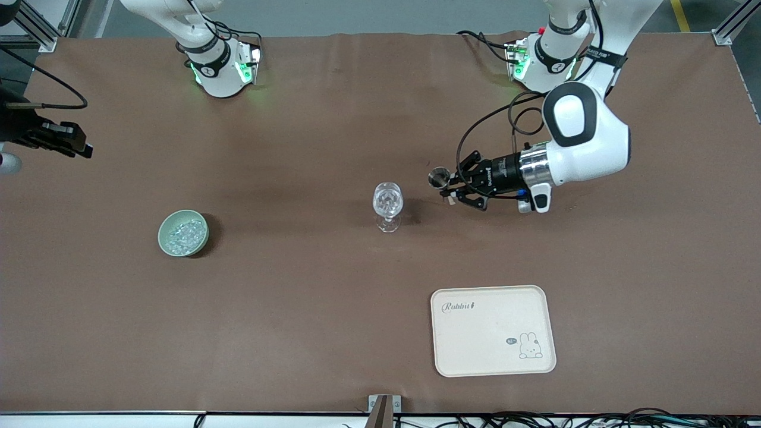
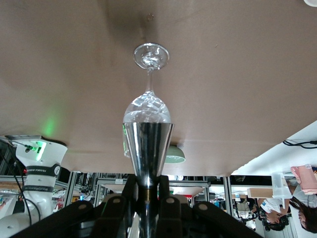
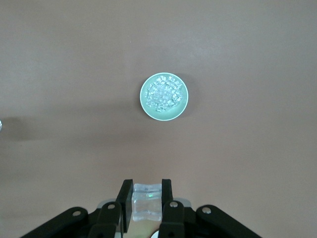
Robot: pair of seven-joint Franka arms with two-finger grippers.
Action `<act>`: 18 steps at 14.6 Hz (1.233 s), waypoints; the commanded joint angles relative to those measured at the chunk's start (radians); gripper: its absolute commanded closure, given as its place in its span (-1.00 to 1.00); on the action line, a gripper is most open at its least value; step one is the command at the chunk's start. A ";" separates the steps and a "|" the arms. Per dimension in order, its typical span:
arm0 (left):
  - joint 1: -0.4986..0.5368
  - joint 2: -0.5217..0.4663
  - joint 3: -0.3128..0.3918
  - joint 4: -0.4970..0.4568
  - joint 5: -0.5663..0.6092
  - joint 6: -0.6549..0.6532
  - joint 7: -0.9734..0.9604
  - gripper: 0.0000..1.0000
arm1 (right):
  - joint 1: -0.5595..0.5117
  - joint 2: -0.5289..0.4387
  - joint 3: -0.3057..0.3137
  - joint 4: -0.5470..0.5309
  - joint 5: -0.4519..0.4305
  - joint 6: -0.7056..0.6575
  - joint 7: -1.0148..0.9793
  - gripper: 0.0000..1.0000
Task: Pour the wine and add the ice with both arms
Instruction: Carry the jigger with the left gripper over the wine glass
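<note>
My left gripper (image 1: 455, 185) is shut on the waist of the silvery jigger (image 1: 439, 177), the wine's vessel. It hangs over the table beside the clear stemmed glass (image 1: 387, 202), toward the left arm's end and apart from it. No liquid shows. In the left wrist view the jigger (image 2: 147, 148) lines up with the glass (image 2: 147, 106). My right gripper (image 1: 77, 145) is over bare table at the right arm's end, shut on a clear ice cube (image 3: 146, 201). The pale green bowl (image 1: 168, 245) holds more ice (image 1: 184, 235), also seen in the right wrist view as the bowl (image 3: 144, 106) with its ice (image 3: 163, 94).
A cream tray (image 1: 493, 330) with a rabbit drawing lies nearer the front camera than the glass, toward the left arm's end. The two arm bases (image 1: 223, 68) (image 1: 544, 62) stand along the table's edge.
</note>
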 commanded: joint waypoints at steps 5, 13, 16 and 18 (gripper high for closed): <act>-0.011 0.193 -0.115 0.208 0.307 0.130 -0.271 0.99 | -0.013 -0.011 -0.004 0.006 -0.001 -0.014 0.000 0.99; -0.015 0.235 -0.160 0.263 0.578 0.051 -0.335 0.99 | -0.014 -0.023 -0.008 0.003 -0.003 -0.008 0.001 0.99; -0.017 0.244 -0.160 0.297 0.631 -0.018 -0.337 0.98 | -0.014 -0.023 -0.008 0.001 -0.003 -0.009 0.001 0.99; -0.017 0.245 -0.161 0.314 0.654 -0.023 -0.340 0.98 | -0.014 -0.023 -0.008 0.001 -0.003 -0.009 0.001 0.99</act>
